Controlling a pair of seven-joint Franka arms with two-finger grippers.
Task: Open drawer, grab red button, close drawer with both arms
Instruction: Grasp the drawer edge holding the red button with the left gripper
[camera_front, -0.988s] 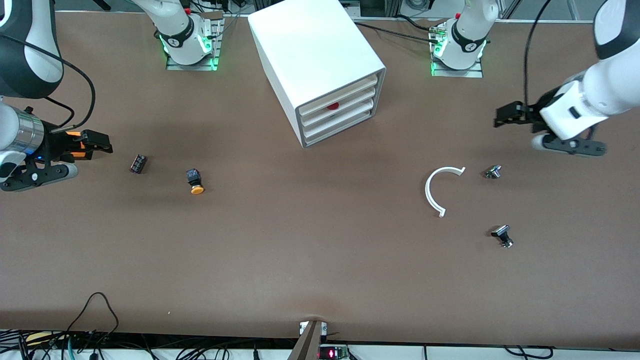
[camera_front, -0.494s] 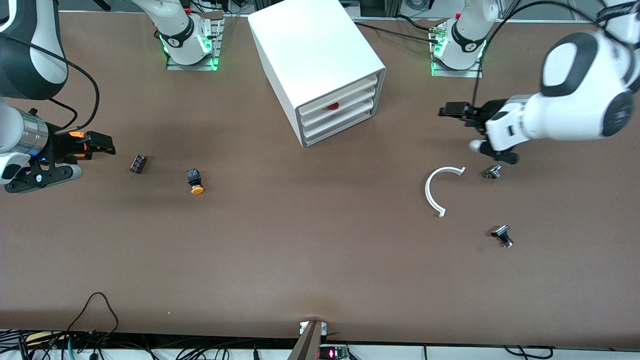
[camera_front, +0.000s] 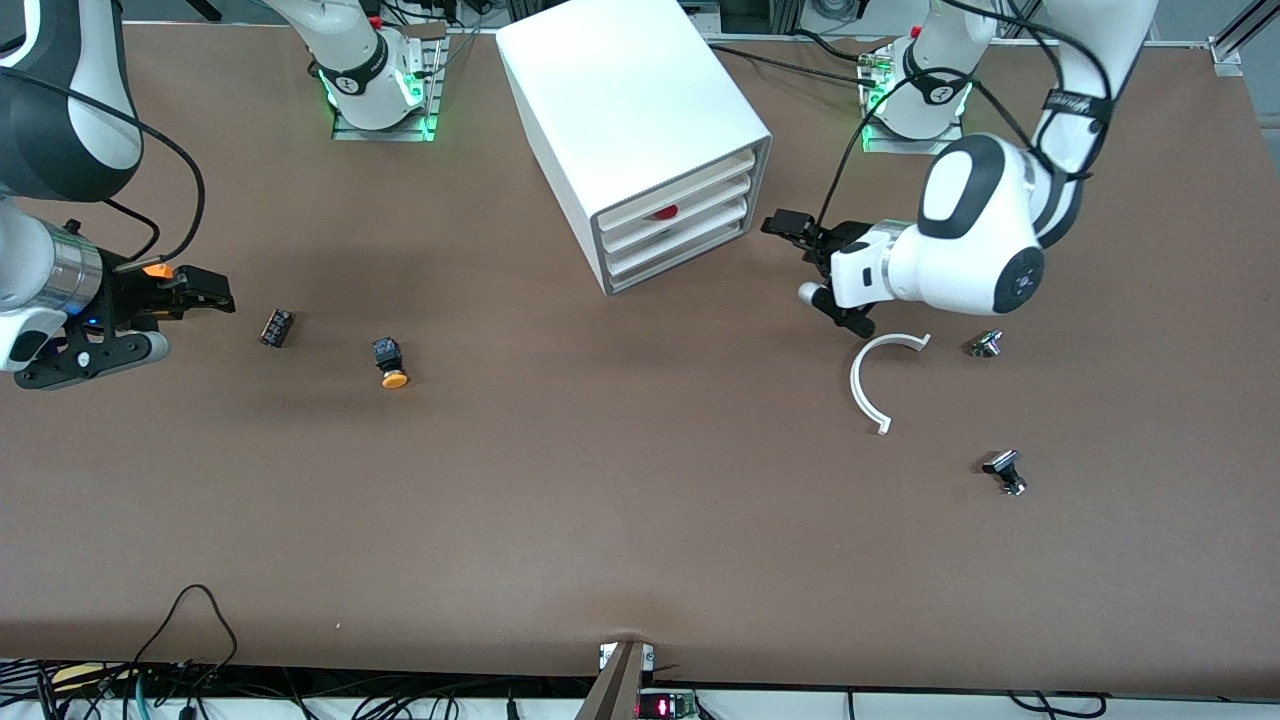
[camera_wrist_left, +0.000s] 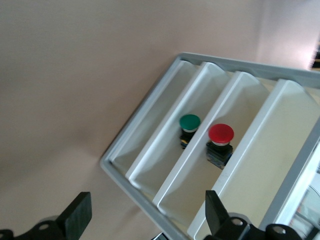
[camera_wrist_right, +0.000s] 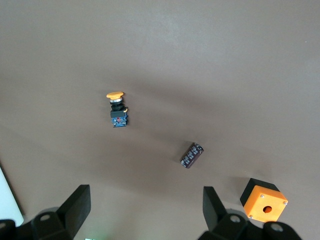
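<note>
Brown table (camera_front: 620, 480): white drawer cabinet (camera_front: 625, 110); toward right arm's end of it, orange-capped button (camera_front: 390, 363), dark cylinder (camera_front: 276, 327), orange box (camera_wrist_right: 263, 200); toward left arm's end, white arc (camera_front: 872, 378), two small metal parts (camera_front: 987, 344).

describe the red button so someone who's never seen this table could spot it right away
Find the big white cabinet between the two arm bases. The red button stands in its middle drawer. The green-capped button stands in the next drawer; only this one has a round red cap.

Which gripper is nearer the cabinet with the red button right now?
Left. The left gripper, open, hangs just off the cabinet's drawer front, where the red button sits. The right gripper, open, waits at the right arm's end of the table.
</note>
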